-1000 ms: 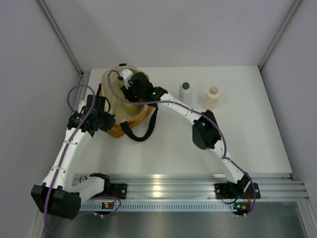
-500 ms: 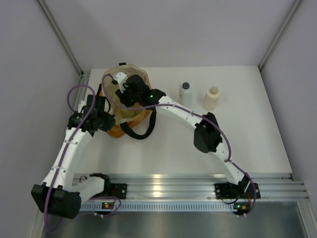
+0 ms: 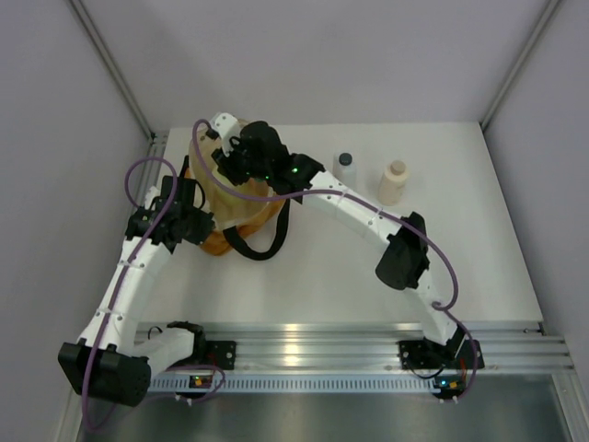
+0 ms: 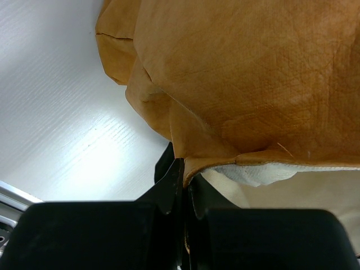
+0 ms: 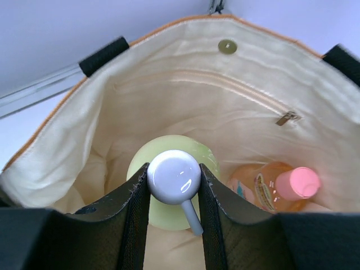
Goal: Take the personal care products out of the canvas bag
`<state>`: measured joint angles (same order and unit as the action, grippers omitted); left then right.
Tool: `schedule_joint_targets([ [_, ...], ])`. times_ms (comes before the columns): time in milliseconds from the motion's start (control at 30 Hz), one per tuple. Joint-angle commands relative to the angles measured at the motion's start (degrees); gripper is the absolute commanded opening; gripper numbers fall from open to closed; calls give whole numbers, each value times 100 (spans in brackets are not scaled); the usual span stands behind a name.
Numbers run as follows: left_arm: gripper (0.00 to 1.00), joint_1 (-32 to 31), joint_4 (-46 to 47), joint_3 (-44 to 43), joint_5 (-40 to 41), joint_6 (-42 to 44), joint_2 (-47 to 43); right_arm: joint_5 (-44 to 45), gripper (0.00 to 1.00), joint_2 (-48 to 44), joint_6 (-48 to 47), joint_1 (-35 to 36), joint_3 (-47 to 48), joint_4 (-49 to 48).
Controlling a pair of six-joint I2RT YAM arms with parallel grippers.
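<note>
Green bottle: a pale yellow-green plastic bottle with a white round pump top (image 5: 174, 176) hangs from the right gripper, being lifted up out of the bag.
Pink bottle: an orange-pink plastic bottle with a pink cap (image 5: 270, 188) is still down in the bag, below the green one.
White bottle: a small white plastic bottle with a dark cap (image 3: 344, 167) stands upright on the table, outside the bag and to its right.
Cream bottle: a small beige plastic bottle (image 3: 393, 182) stands near the white one, a bit farther right. The two don't touch.
Bag: a big mustard-tan canvas bag (image 3: 216, 244) with cream cloth inside sits at the far left of the table. Its mouth is wide open and faces up.
Straps: the black strap handles (image 5: 103, 56) hang from the rim, and one loops out onto the table in front of the bag.
Inside wall: I can see a round brass snap (image 5: 227, 46) and a little metal zip pull (image 5: 287, 118).
Right claw: the right gripper (image 5: 173, 171) is rising up out of the bag. Its two black fingers squeeze the white pump top, one on each side.
Left claw: the left gripper (image 4: 183, 169) is clenched on the bag's left edge, pinching the tan cloth.
Table: a flat white table (image 3: 322, 276).
Rail: a silver metal rail (image 3: 322, 345) runs along the near edge, and both arms are bolted to it.
</note>
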<state>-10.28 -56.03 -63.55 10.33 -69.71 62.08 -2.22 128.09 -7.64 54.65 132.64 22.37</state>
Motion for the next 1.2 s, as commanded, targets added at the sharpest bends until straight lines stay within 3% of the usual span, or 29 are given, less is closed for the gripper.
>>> schedule_joint_targets([
  [0, 0, -9, 127, -44, 4, -7, -30, 98, 0, -1058, -132, 133, 183, -726],
  [433, 0, -9, 154, -35, -145, -77, 76, -218, 0, -2130, 298, -104, 52, -391],
  [767, 0, -9, 162, -35, -127, -86, 58, 89, 0, -2771, 79, -323, -54, -189],
  [1167, 0, -9, 180, -26, -101, -7, 93, 327, 0, -3834, 271, -1430, -1363, -110],
])
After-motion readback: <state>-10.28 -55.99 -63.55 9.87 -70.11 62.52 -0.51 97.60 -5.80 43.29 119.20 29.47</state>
